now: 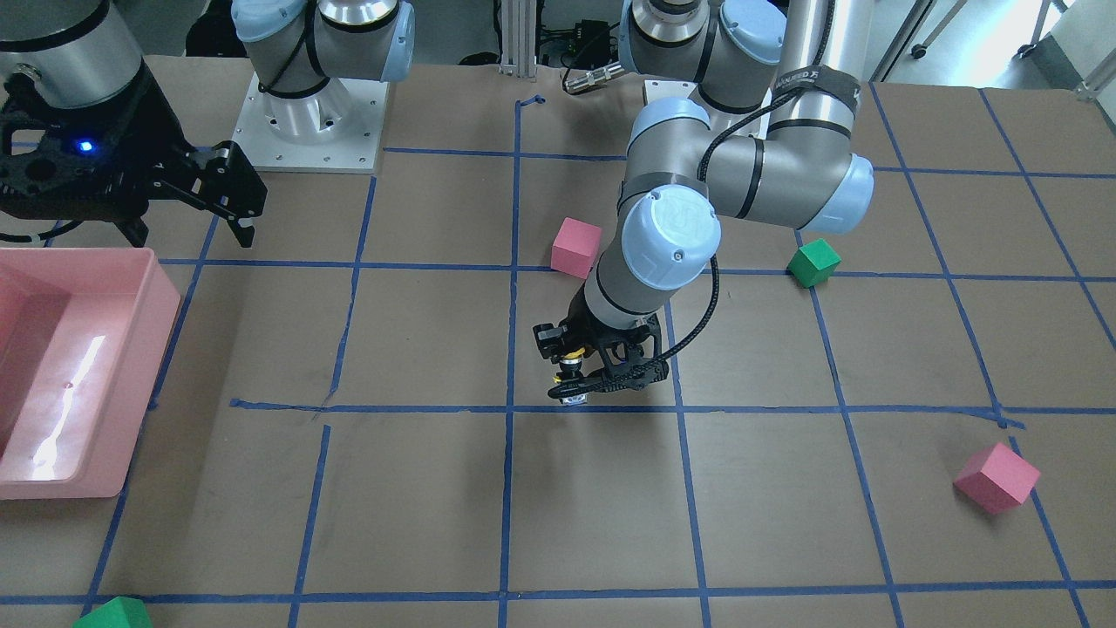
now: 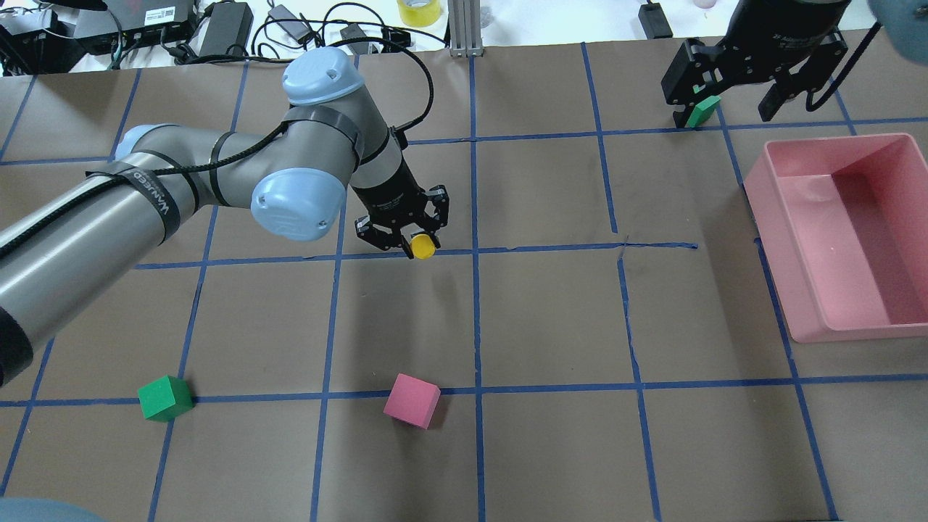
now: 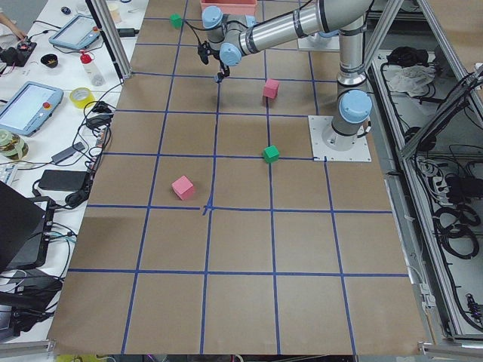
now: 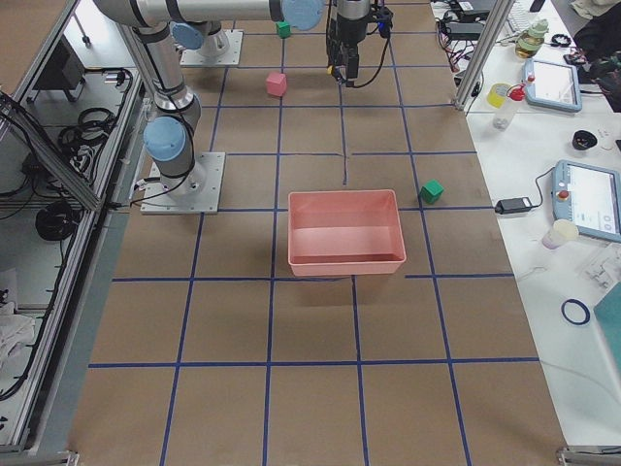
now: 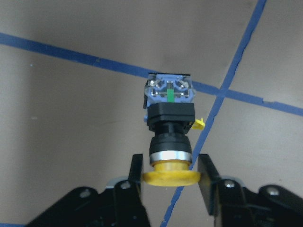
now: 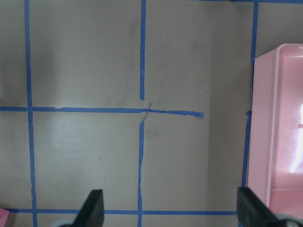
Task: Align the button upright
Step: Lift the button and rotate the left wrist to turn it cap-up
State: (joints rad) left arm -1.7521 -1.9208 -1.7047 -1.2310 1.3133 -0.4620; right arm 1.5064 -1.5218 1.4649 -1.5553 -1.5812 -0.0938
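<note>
the left arm reaches in from the side with its elbow bent and its wrist tipped steeply down over the middle of the table [image 2: 551,326]. the left gripper [image 5: 171,176] pinches the button [image 5: 169,124] by the rim of its yellow cap, one finger on each side. the cap is up and the base down, just by a crossing of blue tape lines [image 5: 71,56]. whether the base touches the table i cannot tell. the right gripper [image 6: 170,213] hangs high beside the pink bin [image 6: 279,118], pointing down, fingers spread wide.
</note>
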